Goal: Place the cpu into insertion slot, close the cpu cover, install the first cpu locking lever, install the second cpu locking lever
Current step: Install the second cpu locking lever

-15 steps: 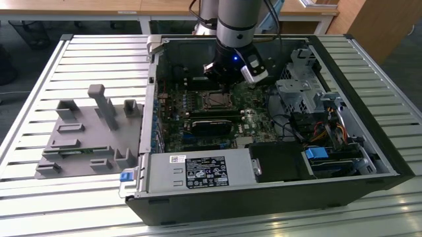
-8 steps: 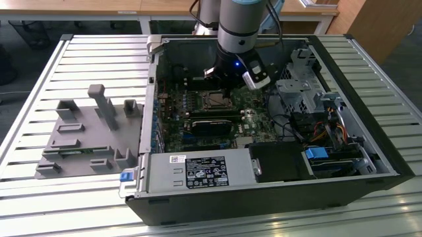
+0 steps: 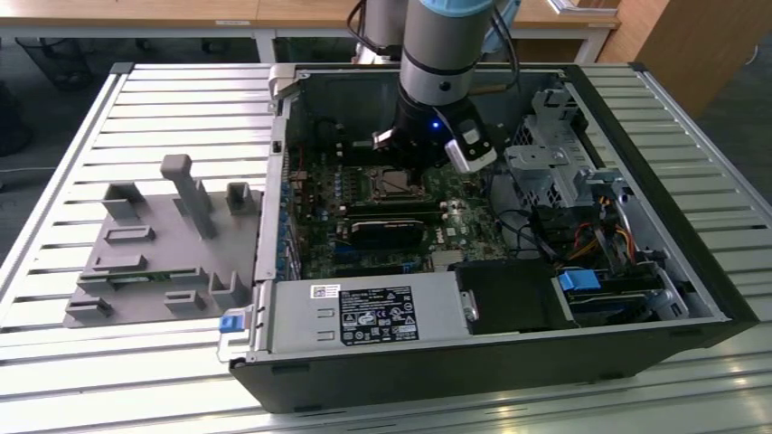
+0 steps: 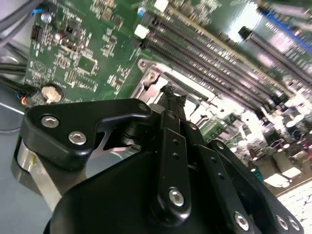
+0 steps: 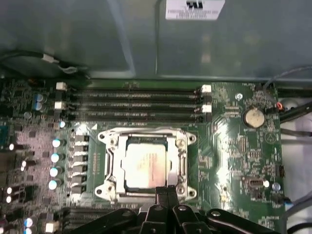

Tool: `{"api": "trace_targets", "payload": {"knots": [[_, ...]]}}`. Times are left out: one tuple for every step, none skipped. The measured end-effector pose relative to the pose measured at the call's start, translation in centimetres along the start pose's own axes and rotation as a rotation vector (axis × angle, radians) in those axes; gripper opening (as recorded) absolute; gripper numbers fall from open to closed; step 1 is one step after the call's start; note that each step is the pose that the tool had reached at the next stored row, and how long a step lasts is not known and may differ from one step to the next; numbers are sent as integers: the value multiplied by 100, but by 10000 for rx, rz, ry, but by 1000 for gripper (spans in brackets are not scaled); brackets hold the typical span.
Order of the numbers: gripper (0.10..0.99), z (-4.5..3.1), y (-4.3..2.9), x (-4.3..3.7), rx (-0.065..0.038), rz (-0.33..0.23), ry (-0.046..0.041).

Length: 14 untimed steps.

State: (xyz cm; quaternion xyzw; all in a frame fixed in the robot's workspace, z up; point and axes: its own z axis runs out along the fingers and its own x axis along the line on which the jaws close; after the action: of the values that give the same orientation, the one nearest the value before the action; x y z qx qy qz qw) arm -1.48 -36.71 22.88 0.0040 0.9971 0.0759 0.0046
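Here we see the cpu (image 5: 146, 165) seated in the insertion slot (image 5: 109, 187) on the green motherboard (image 5: 243, 151), with the silver cpu cover (image 5: 181, 158) lying flat around it as a frame, just beside the row of long black memory slots (image 5: 141, 103). The gripper (image 5: 167, 191) stands at the socket's edge with its fingers (image 5: 162, 192) pressed together, seemingly touching the frame's rim, though contact is hard to judge. In the exterior view the arm (image 3: 440, 54) reaches down into the open computer case (image 3: 675, 271) on the slatted table (image 3: 72, 380), near a grey fixture (image 3: 163, 244).

Grey arm (image 3: 437, 54), seemingly black gripper (image 5: 165, 192)
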Motion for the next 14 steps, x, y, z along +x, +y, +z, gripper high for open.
{"api": "trace_targets", "payload": {"knots": [[106, -3, -23, 2, -4, 0, 0], [106, -6, -45, 4, -8, -1, 0], [106, -10, -65, 9, -12, 0, 0], [106, -12, -80, 15, -16, 1, -1], [106, -14, -93, 25, -20, 2, 0], [106, -15, -102, 40, -27, 1, 0], [106, -17, -107, 65, -33, 1, 0], [106, -17, -111, 94, -40, 0, 0], [106, -18, -113, 127, -46, -1, 0], [106, -19, -115, 162, -52, 0, 0], [106, -19, -116, 200, -57, 1, 0], [106, -19, -117, 230, -61, 1, 0], [106, -18, -117, 257, -64, -1, 0], [106, -16, -117, 281, -69, 0, 0]]}}
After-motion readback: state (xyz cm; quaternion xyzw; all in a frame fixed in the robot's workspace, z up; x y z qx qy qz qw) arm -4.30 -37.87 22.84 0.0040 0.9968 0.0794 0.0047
